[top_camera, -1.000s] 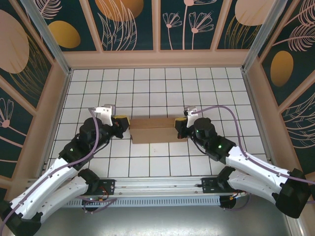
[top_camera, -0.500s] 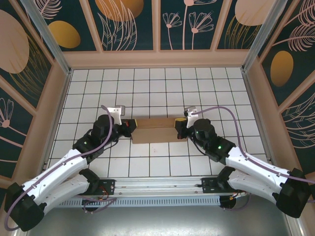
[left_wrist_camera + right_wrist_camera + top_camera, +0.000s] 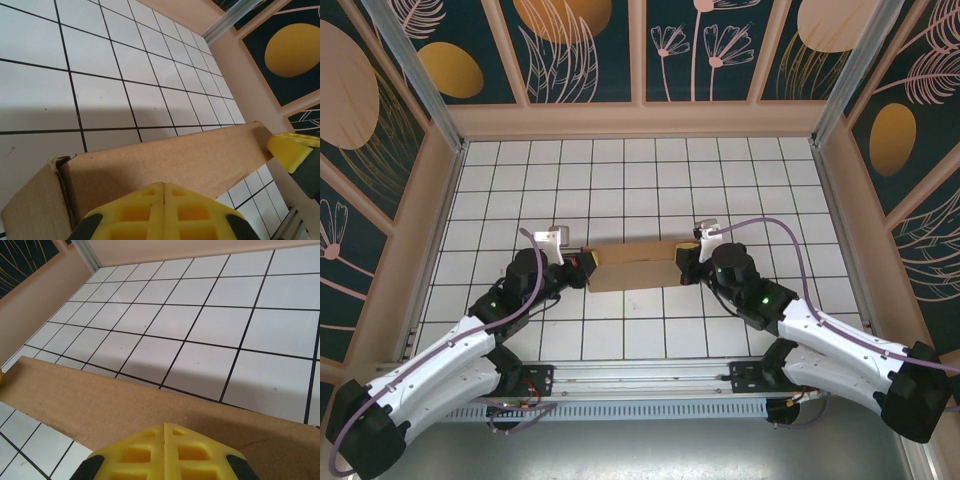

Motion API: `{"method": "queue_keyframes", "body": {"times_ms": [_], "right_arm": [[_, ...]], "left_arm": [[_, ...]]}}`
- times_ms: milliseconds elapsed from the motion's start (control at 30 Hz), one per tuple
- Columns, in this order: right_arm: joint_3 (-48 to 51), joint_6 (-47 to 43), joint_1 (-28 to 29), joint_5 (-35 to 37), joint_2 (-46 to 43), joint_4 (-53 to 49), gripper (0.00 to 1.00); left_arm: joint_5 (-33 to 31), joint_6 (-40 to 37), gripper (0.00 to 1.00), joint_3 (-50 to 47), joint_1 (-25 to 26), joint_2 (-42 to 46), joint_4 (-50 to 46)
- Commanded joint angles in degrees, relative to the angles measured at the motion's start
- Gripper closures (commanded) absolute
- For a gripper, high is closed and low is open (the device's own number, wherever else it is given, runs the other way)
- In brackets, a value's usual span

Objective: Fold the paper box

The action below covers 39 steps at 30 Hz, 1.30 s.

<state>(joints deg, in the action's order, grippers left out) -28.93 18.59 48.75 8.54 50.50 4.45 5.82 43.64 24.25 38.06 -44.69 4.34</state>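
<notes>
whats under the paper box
The white tiled table shows all round the paper box and likely continues beneath; anything directly under it is covered by the cardboard.

Near side of the paper box (image 3: pixel 165 160) behind the left fingers (image 3: pixel 132 212), cut off below.

The plain brown cardboard paper box (image 3: pixel 632 270) is unprinted: an even matte tan, a shade darker on its shadowed side. The tiled table top (image 3: pixel 620 180) is glossy white, ruled into squares by thin black lines. The left gripper (image 3: pixel 164 189) and the right gripper (image 3: pixel 164 429) are bright yellow with a moulded square-pocket pattern, black at the edges. The left arm (image 3: pixel 440 355) and the right arm (image 3: pixel 830 335) are white with black joints, and each trails a pale purple cable (image 3: pixel 775 225). The enclosure's wall panels (image 3: pixel 585 50) are dark teal with thin peach flower and leaf drawings and solid gold and peach discs, framed in beige wood.
</notes>
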Motion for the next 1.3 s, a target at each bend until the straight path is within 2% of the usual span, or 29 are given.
{"method": "queue_keyframes", "body": {"times_ms": [0,133,267,333,500,633,767,900,1100,1267], "right_arm": [[-2.98,0.51,0.16,0.26,-0.33,-3.95,0.97],[-9.94,0.26,-1.38,0.04,0.2,-9.84,0.93],[-13.71,2.32,-6.66,-6.4,0.27,-14.71,0.93],[-13.82,3.07,-9.1,-7.39,0.36,-16.31,0.94],[-10.95,3.6,-11.76,-10.18,0.61,-17.02,0.96],[-7.05,6.15,-11.81,-7.94,1.39,-17.39,1.0],[-2.65,8.78,-11.77,-7.92,1.31,-15.79,1.0],[-0.55,10.97,-11.97,-4.77,1.91,-16.46,1.0],[-0.6,10.85,-12.21,-4.56,0.76,-17.48,1.0],[2.81,16.02,-12.46,-5.74,0.93,-17.64,1.0]], "left_arm": [[-2.93,0.48,0.99,-2.24,-0.01,-2.95,-8.73],[-3.76,-0.7,0.99,-0.46,-0.05,-4.61,-10.83],[-4.13,-1.09,0.99,0.01,-0.05,-4.56,-11.19],[-4.18,-1.27,0.99,0.01,-0.01,-4.62,-11.36],[-4.21,-1.26,0.99,-0.17,-0.02,-4.66,-11.11],[-4.37,-1.24,0.99,0.12,-0.01,-4.71,-11.37],[-4.24,-1.35,0.99,0.34,-0.01,-5.05,-11.37],[-4.05,-1.5,0.99,0.71,-0.07,-5.73,-11.37],[-4.14,-1.69,1.0,0.89,-0.01,-6.79,-11.7],[-5.5,0.03,1.0,0.76,-0.01,-7.53,-13.93]]}}
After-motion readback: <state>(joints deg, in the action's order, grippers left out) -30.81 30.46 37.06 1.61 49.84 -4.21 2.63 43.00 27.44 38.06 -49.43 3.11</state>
